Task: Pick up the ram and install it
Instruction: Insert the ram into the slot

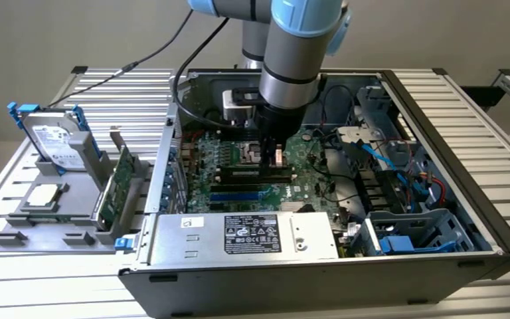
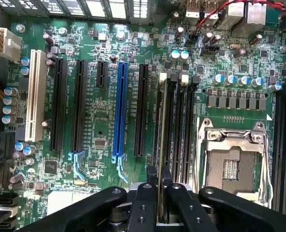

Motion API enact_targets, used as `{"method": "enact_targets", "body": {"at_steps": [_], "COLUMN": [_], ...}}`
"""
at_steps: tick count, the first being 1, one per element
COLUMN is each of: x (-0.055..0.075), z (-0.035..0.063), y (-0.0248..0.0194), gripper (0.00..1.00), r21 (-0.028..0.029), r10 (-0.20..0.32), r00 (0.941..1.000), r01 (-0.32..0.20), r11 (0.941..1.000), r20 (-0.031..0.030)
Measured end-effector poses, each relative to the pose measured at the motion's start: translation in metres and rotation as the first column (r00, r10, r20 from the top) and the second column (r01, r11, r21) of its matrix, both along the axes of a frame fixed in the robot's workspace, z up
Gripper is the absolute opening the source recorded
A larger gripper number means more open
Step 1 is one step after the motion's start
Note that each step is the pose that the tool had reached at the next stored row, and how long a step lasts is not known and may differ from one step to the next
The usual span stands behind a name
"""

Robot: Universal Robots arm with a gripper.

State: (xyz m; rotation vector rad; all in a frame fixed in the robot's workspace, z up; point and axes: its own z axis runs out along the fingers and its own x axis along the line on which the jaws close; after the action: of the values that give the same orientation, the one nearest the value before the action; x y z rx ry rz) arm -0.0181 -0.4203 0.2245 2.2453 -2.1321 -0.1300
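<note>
Inside the open computer case [image 1: 432, 219], over the green motherboard [image 2: 99, 130], aim square to the black memory slots [image 2: 182, 125] and press evenly along the length, because your gripper [image 2: 163, 189] is clenched on the ram [image 2: 161, 145], a thin dark strip seen edge-on, lined up lengthwise with them.

A slatted metal table [image 1: 467, 106] carries an open computer case [image 1: 326, 286] beside a grey parts rack [image 1: 51, 232]
</note>
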Motion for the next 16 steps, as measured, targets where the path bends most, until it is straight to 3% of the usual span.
{"method": "enact_targets", "body": {"at_steps": [16], "x": [-0.0007], "z": [-0.0023], "y": [0.0000], "gripper": [0.15], "r21": [-0.0039], "r10": [0.000], "r00": [1.0000], "r01": [0.000], "r11": [1.0000], "r20": [0.0000]}}
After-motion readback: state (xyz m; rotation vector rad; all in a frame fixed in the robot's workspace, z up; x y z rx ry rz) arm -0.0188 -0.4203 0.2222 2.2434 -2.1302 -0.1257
